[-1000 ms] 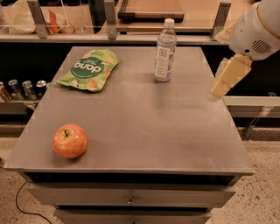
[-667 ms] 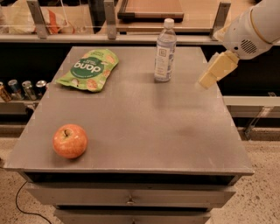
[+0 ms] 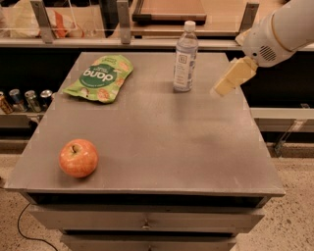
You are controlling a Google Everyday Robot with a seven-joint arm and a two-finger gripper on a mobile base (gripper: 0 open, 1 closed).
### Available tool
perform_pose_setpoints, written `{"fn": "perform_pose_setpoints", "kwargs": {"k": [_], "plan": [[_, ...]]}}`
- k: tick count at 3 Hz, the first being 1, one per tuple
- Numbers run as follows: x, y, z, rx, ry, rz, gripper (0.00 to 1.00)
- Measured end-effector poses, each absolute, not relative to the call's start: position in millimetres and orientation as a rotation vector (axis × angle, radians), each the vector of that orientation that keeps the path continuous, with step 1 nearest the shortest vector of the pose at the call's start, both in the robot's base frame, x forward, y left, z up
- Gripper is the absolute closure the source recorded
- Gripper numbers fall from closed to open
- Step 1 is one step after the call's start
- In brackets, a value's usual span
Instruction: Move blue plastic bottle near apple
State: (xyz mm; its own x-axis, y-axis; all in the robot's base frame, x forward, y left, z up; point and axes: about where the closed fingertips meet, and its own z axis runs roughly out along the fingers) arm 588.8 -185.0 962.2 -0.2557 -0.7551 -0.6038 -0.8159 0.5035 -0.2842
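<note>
The bottle (image 3: pixel 185 58) stands upright near the far edge of the grey table (image 3: pixel 162 147), right of centre, white cap on. Its pale label carries a small dark square mark, and any lettering there is too small to read. The apple (image 3: pixel 78 158) sits at the near left corner, stem up, well apart from the bottle and on the opposite side of the tabletop. A green snack bag (image 3: pixel 100 77) lies flat toward the far left. Its white lettering reads "dang" (upside down from this view), with pictures of pale chips printed around it. The bag lies near the bottle but apart from it, and well apart from the apple. The gripper (image 3: pixel 223 87), a cream-coloured piece slanting down and to the left from the white arm (image 3: pixel 277 34), hangs in the air over the table's right side, just right of the bottle and about level with its lower half, not touching it. It holds nothing, and whether it is open or closed cannot be told from this angle. Left of the table, a few drink cans (image 3: pixel 24 100) stand in a row on a low shelf, their labels unreadable. Behind the table a wooden tray (image 3: pixel 171 10) lies on a counter. Below the tabletop a drawer (image 3: pixel 145 219) runs across the front, and a dark cable (image 3: pixel 19 230) curls on the speckled floor at the lower left.
</note>
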Motion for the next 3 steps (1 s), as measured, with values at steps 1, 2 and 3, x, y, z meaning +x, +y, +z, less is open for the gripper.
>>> {"fn": "perform_pose_setpoints", "kwargs": {"k": [1,2,3], "plan": [[626,-174,953,-1.137,2.032,0.11,0.0],[659,-169,945,-1.002,2.009,0.12,0.0],[684,-164,939,-0.917,1.981,0.146,0.0]]}}
